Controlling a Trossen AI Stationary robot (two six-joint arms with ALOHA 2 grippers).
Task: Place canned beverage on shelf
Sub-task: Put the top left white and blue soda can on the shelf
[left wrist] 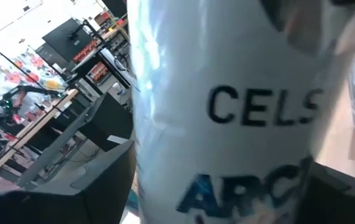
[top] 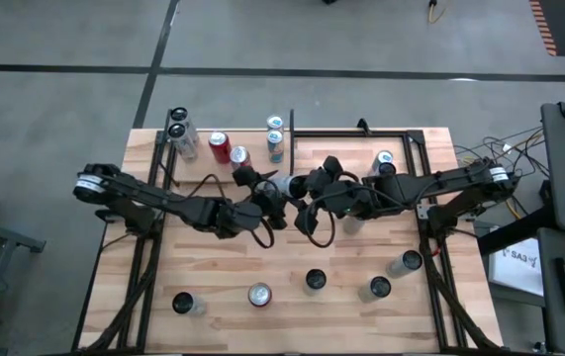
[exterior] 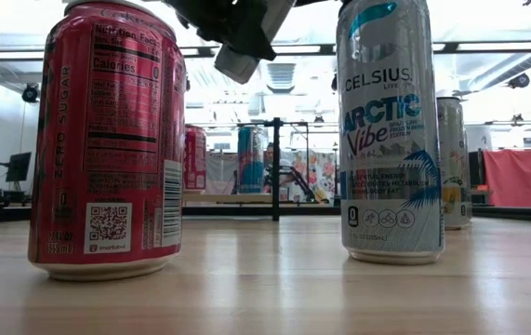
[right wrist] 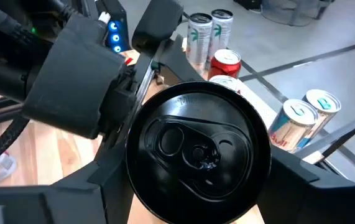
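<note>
While my right wrist view shows the right fingers (right wrist: pixel 326 186) clamping the black-topped can (right wrist: pixel 197 151), my left wrist view shows left fingers (left wrist: pixel 112 180) spread beside it, above the tabletop (top: pixel 292 262).

A can (right wrist: pixel 197 152) with a black top and pull tab fills the middle, gripped between the right pincer's (right wrist: pixel 197 186) dark fingers at four and eight o'clock. The left pincer (right wrist: pixel 124 93) presses in from ten o'clock. Toward one o'clock, more cans (right wrist: pixel 217 43) stand on the wooden bench (right wrist: pixel 46 168).
</note>
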